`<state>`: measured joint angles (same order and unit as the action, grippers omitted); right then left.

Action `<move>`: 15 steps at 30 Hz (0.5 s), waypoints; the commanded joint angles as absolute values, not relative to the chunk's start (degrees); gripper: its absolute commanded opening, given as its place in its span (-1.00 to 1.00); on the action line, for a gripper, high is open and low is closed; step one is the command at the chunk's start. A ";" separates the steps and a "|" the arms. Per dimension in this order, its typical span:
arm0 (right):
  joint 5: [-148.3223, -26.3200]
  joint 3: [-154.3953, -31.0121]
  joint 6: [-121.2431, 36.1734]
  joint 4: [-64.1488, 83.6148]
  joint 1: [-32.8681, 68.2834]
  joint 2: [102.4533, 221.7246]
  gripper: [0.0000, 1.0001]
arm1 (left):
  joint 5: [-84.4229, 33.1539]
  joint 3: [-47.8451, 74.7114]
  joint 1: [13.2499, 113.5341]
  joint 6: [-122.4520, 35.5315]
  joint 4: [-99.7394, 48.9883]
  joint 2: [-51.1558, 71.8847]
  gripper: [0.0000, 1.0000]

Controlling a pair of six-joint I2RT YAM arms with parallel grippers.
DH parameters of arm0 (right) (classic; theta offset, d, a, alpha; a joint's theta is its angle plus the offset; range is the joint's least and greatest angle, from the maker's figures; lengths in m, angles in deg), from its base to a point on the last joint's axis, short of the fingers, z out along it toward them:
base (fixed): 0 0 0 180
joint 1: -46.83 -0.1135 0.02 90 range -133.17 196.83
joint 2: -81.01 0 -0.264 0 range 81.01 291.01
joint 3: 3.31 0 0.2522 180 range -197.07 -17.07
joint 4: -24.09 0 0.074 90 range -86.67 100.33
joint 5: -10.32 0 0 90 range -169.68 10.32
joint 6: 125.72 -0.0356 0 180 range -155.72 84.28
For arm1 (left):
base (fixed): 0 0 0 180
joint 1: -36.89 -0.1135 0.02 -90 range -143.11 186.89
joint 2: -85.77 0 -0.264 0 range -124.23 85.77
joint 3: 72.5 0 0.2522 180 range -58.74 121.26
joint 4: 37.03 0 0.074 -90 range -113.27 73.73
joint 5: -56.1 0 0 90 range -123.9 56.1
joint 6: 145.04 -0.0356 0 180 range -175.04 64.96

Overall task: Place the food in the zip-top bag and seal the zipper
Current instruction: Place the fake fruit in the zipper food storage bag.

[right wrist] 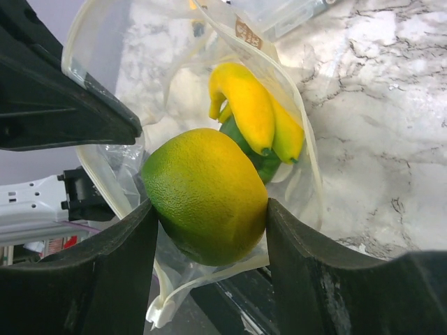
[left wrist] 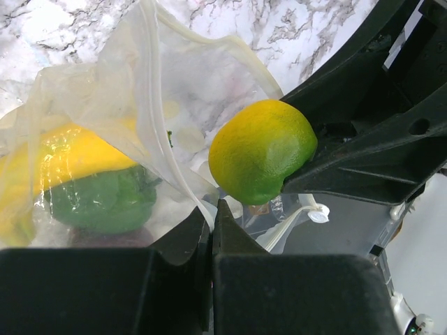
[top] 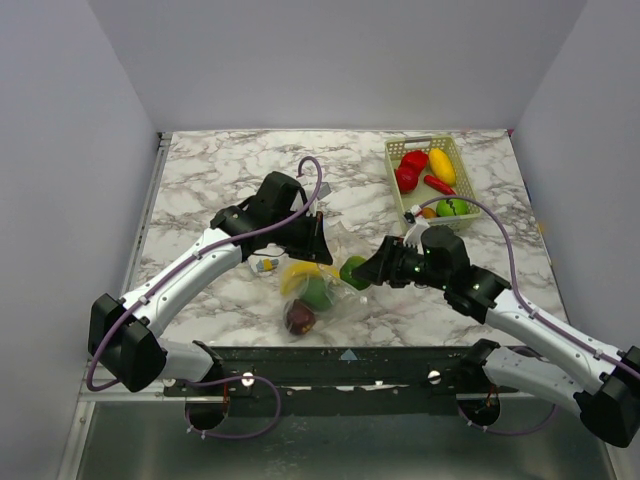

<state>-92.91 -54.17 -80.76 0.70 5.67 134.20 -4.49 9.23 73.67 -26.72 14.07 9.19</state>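
The clear zip-top bag (top: pixel 318 272) lies mid-table with its mouth facing right. Inside it are yellow bananas (right wrist: pixel 253 106), a green pepper (left wrist: pixel 105 199) and a dark maroon fruit (top: pixel 299 318). My left gripper (left wrist: pixel 211 209) is shut on the bag's upper mouth edge and holds it up. My right gripper (right wrist: pixel 208 209) is shut on a green-yellow citrus fruit (right wrist: pixel 204 192), held right at the bag's mouth; the fruit also shows in the left wrist view (left wrist: pixel 262 150). The white zipper strip (right wrist: pixel 202 276) hangs under the fruit, with a slider at its end.
A pale green mesh basket (top: pixel 452 180) at the back right holds red, yellow, green and orange toy foods. A small printed packet (top: pixel 266 265) lies left of the bag. The table's front edge runs just below the bag.
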 commanded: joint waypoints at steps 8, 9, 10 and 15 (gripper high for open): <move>-92.35 -56.86 -78.87 -2.18 5.36 134.78 0.32 | -3.51 9.47 73.83 -27.09 13.11 9.13 -1.00; -92.62 -57.03 -78.73 -2.17 5.37 134.87 0.34 | -3.52 9.47 73.82 -27.10 13.11 9.07 -1.00; -92.77 -57.22 -78.61 -2.16 5.39 134.92 0.38 | -3.36 9.47 73.81 -27.10 13.07 8.96 -1.00; -92.39 -58.10 -78.02 -3.05 5.39 135.16 0.46 | -3.34 9.47 73.89 -27.09 13.02 9.26 -1.00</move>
